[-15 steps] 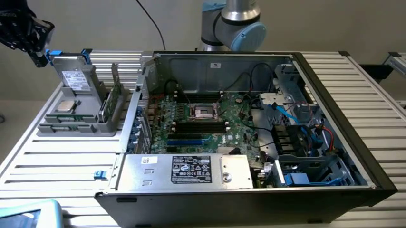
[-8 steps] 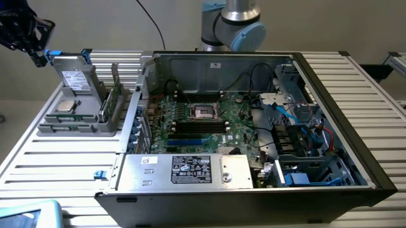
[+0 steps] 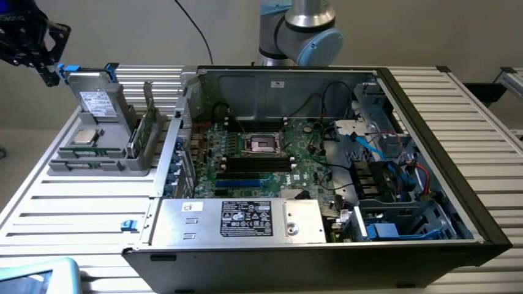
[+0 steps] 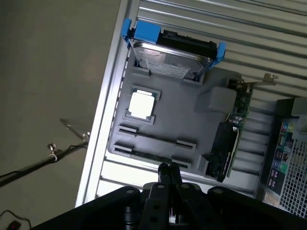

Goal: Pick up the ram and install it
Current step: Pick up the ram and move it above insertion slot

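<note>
Jaws closed tight, empty, upper left of exterior view, near grey tray point(image 3: 61, 166). Ram point(image 4: 151, 156) stands edge-up in tray's end slot. Likely light, stiff, fragile; take by long board edges.

Arm point(image 3: 298, 30) cut by top edge, ram point(image 4: 152, 156) edge-on, chips too small to tell

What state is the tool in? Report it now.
Tool: closed, holding nothing, above the grey tray.
</note>
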Robot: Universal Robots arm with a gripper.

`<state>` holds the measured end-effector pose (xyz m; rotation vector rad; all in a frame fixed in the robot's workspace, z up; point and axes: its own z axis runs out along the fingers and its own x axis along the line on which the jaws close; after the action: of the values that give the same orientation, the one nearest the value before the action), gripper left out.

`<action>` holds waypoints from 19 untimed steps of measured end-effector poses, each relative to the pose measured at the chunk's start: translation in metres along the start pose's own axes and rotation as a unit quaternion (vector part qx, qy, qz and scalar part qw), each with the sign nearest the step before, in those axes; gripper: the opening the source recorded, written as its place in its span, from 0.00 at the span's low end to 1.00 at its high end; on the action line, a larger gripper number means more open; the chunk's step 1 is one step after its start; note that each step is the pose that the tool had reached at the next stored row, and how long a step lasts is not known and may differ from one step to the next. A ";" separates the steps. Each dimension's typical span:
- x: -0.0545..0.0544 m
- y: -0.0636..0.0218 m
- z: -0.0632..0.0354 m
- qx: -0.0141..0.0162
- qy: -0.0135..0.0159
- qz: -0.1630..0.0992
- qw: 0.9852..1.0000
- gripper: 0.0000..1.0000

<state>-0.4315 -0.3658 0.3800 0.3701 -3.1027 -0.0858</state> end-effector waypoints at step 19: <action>0.000 0.0000 0.0000 -0.003 0.008 -0.171 0.985 0.11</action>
<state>-0.4315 -0.3658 0.3800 0.8943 -2.9856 -0.0958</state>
